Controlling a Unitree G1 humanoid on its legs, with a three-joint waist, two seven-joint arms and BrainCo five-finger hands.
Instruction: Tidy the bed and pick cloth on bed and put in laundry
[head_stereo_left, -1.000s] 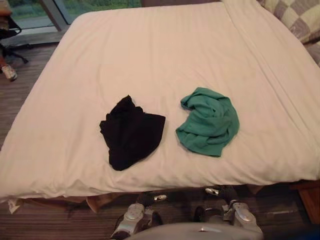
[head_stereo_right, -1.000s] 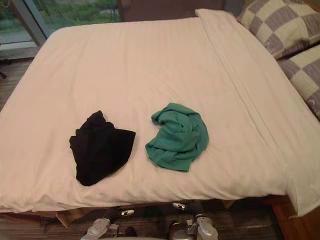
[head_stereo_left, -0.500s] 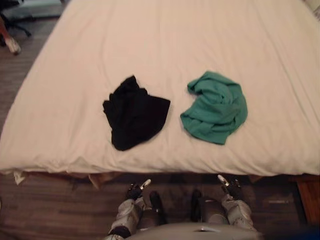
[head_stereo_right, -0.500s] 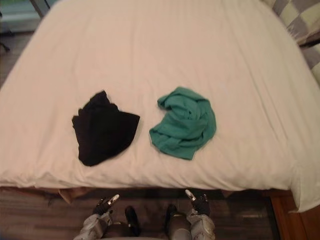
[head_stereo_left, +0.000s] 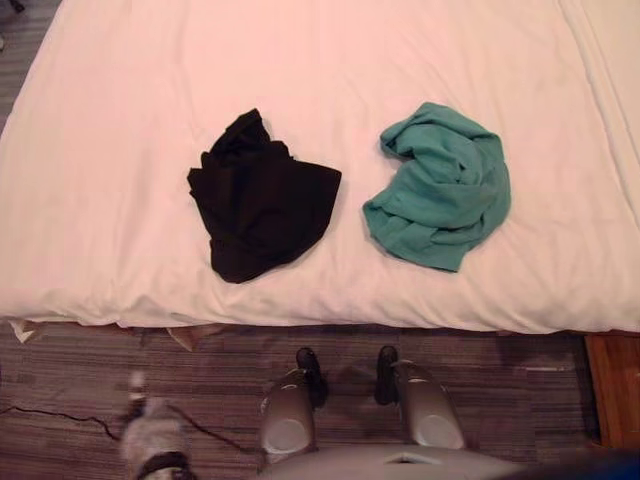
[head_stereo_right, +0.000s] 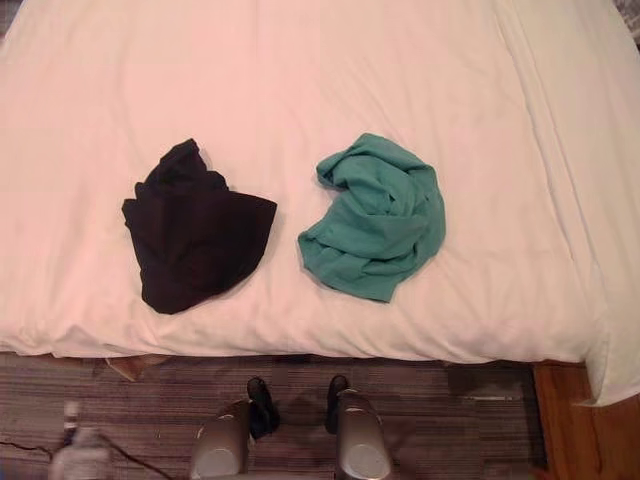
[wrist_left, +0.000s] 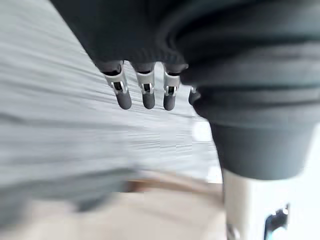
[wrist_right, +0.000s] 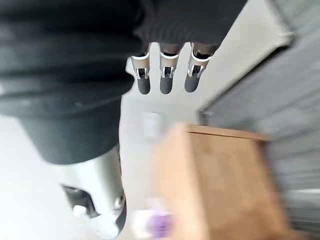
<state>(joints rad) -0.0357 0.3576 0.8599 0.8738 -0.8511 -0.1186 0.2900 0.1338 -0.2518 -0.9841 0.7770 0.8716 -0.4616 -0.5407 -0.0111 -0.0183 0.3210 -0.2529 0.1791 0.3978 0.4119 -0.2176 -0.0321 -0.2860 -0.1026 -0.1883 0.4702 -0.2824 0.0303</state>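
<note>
Crumpled black cloth (head_stereo_left: 262, 200) and green cloth (head_stereo_left: 440, 190) lay apart on the white bed (head_stereo_left: 120, 120). Fingers of left hand (wrist_left: 146, 92) and right hand (wrist_right: 165, 80) were open, empty.

Both eye views look steeply down from the head, sharing the bed (head_stereo_left: 100, 200). Wrist views peer closely along the left robot hand (wrist_left: 147, 92) and right robot hand (wrist_right: 166, 80).

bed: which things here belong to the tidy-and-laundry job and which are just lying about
Job:
black cloth and green cloth, crumpled side by side, apart, on the white bed cover
left hand and right hand, both open, holding nothing

Lying about:
striped carpet
wooden surface beside the bed's right corner
</note>
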